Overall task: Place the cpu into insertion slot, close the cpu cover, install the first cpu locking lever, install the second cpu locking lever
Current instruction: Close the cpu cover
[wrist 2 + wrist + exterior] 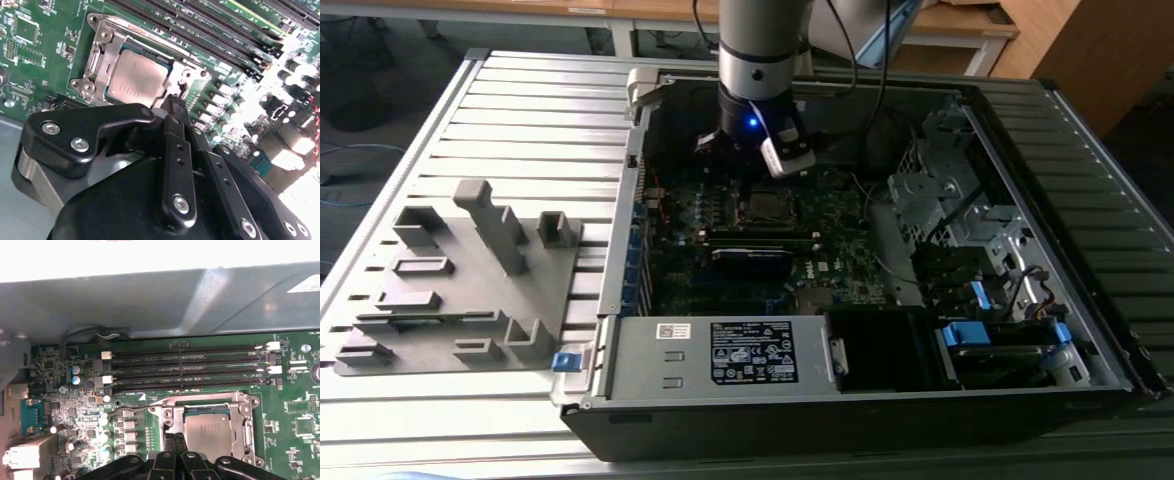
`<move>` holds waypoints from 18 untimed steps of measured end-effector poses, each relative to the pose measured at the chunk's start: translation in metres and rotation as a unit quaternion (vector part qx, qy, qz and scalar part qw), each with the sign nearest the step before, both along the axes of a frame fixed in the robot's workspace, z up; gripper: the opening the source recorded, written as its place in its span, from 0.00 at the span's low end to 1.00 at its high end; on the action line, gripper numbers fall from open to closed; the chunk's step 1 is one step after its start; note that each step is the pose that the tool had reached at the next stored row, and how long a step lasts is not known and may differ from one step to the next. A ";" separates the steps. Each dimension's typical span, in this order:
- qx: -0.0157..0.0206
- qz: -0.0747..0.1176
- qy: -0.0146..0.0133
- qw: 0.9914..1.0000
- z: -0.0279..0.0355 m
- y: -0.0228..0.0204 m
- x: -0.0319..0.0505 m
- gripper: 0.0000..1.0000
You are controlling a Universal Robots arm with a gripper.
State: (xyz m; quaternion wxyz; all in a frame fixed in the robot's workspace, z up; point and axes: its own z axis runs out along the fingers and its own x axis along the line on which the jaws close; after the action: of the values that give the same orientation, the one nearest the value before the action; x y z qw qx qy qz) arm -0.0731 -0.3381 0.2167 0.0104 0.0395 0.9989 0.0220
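**Item 1. Black two-fingered gripper (176, 103) on the arm's wrist.**
- Condition: the fingers are drawn together at the tips, and we see nothing held between them.
- Position: lowered inside the open dark metal computer case (881, 430), with the tips close over the dark green circuit board (45, 65).

**Item 2. The cpu (137, 77), a small flat square chip with a dull silver-grey metal face.**
- Location: just ahead of the fingertips.
- It lies flat in the insertion slot (761, 206), the small square black socket with a metal rim.

**Item 3. The cpu cover (98, 59), a thin square silver metal frame.**
- Condition: it lies down around the chip, whose face shows through the window.
- The cover's nearest edge sits just beside the fingertips. We cannot tell whether they touch it.

**Item 4. Long black memory slots (185, 365), in parallel rows.**
- Location: beyond the socket, on its far side from the fingers and apart from them.

**Step in hand, as we judge it.**
- The chip is seated and the cover is closed, so the work stands at the locking levers.
- The closed tips are set at the socket's edge, much like a pressing tool.
- We cannot make out whether either lever is latched.

**What the move calls for, in our judgement.**
- A short, firm push along the socket's rim, with the tips kept together.
- The push must stay off the chip's face and clear of the small upright components near the fingers.
- A thin lever could slip from under narrow pads, so steady contact matters more than speed.
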 end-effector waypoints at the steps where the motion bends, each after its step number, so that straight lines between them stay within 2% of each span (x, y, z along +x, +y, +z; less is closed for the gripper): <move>1: 0.000 0.000 0.000 1.000 0.0016 0.0000 0.0000 0.11; 10: 0.000 0.000 0.000 1.000 0.0033 0.0000 0.0012 0.11; 18: 0.000 0.000 0.000 1.000 0.0028 0.0000 0.0170 0.11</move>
State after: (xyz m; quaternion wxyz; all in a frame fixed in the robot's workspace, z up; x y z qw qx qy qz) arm -0.0562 -0.3381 0.2195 0.0104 0.0395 0.9989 0.0220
